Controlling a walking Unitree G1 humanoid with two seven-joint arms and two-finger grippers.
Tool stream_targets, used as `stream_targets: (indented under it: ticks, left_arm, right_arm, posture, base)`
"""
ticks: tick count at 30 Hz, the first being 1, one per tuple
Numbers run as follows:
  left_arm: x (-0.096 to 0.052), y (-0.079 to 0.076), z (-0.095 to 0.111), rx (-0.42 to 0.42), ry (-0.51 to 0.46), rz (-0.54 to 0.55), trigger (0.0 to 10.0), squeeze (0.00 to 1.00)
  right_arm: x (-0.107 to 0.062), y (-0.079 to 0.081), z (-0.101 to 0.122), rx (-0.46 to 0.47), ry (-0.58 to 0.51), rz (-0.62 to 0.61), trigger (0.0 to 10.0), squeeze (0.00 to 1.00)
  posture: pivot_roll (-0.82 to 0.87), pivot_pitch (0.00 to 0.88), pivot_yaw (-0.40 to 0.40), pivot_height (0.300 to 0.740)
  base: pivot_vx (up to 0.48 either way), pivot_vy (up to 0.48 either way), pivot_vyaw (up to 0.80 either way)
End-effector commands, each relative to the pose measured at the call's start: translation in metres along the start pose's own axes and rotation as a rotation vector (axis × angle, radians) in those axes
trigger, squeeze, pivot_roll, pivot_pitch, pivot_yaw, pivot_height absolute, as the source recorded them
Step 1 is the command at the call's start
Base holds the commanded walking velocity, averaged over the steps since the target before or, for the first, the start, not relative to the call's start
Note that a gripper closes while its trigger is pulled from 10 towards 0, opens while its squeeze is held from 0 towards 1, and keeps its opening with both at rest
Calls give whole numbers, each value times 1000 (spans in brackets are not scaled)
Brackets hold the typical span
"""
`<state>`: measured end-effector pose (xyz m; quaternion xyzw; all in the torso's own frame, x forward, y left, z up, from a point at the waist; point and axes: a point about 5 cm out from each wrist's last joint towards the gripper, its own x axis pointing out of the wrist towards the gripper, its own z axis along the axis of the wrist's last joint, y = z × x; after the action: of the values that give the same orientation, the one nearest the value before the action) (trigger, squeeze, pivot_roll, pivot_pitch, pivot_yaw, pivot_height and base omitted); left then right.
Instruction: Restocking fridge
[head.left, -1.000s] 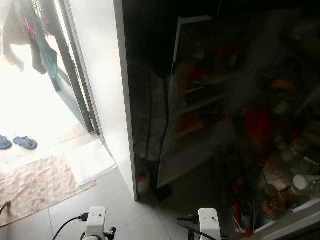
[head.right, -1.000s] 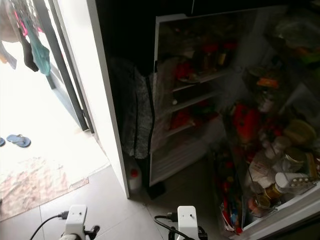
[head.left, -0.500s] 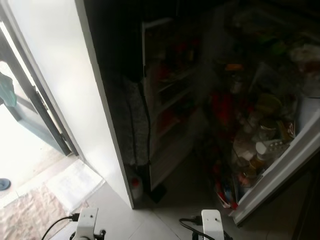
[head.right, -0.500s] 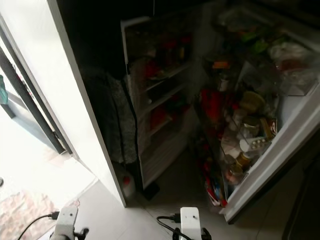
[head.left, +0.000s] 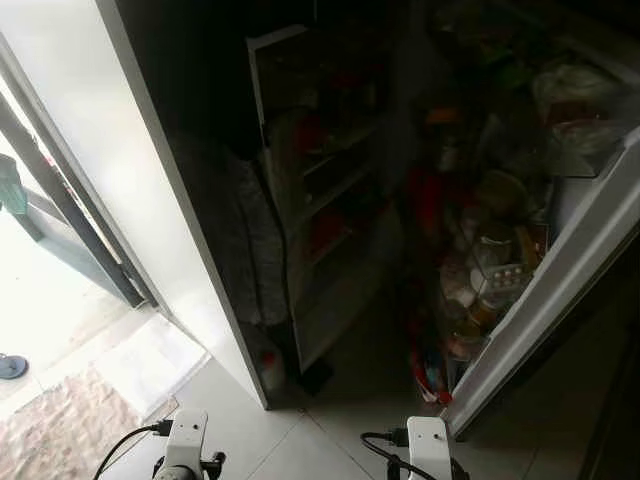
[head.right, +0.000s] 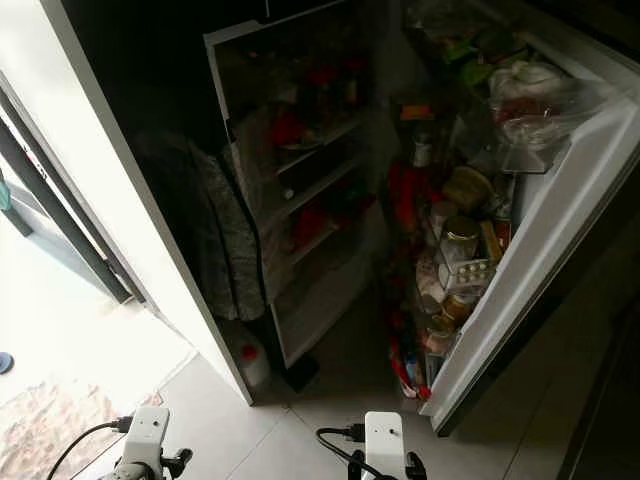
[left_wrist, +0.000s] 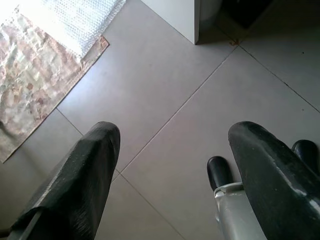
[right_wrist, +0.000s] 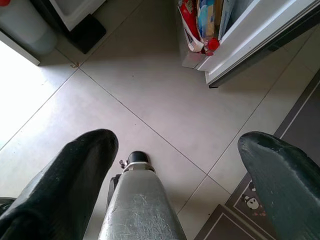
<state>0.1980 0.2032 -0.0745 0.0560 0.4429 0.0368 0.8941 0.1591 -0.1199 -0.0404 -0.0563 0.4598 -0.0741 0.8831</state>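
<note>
While the robot stands before it, the left eye view shows the fridge (head.left: 330, 230) open and dim, its shelves (head.left: 335, 185) stepping down the cabinet and its door (head.left: 545, 300) swung out to the robot's right, the door's long edge running diagonally from upper right down toward the floor (head.left: 300, 450) near the right arm; a white wall (head.left: 150, 200) stands to the left, with a mat (head.left: 70, 440) on the bright floor beyond. Right eye view: the same scene, clearer; the door racks hold jars (head.right: 458, 240), bags (head.right: 530, 95) and packets (head.right: 405, 365), already crowded, and a bottle (head.right: 252, 365) stands on the floor at the foot of the wall beside the cabinet. Both wrists sit low at the frame's bottom edge. Left wrist view: the left gripper (left_wrist: 172, 175) hangs over bare tiles, fingers (left_wrist: 85, 175) spread wide and holding nothing, the mat corner and wall foot ahead. Right wrist view: the right gripper (right_wrist: 175, 170) likewise splayed and empty, pointing down at tiles just short of the door's lower corner, where red and blue packets show. Judged from this, the door is open but nothing is in hand, so the restocking proper remains to be done.
</note>
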Motion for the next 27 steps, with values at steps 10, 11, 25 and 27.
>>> stream_targets:
  ticks: [10,11,25,27]
  left_arm:
    - [-1,5,-6,16,26,-2,10000,0]
    - [-1,5,-6,19,27,-1,10000,0]
    - [-1,6,-7,21,30,5,10000,0]
    - [-1,6,-7,14,31,5,10000,0]
  right_arm:
    - [-11,31,5,95,-20,87,10000,0]
    - [-11,31,5,98,-23,87,10000,0]
    - [-12,30,4,95,-30,94,10000,0]
    - [-12,30,4,94,-29,93,10000,0]
  posture:
    - [-211,0,60,740]
    - [-210,0,57,740]
    - [-209,0,53,740]
    - [-211,0,55,740]
  base:
    - [0,0,0]
    - [0,0,0]
    - [0,0,0]
    - [0,0,0]
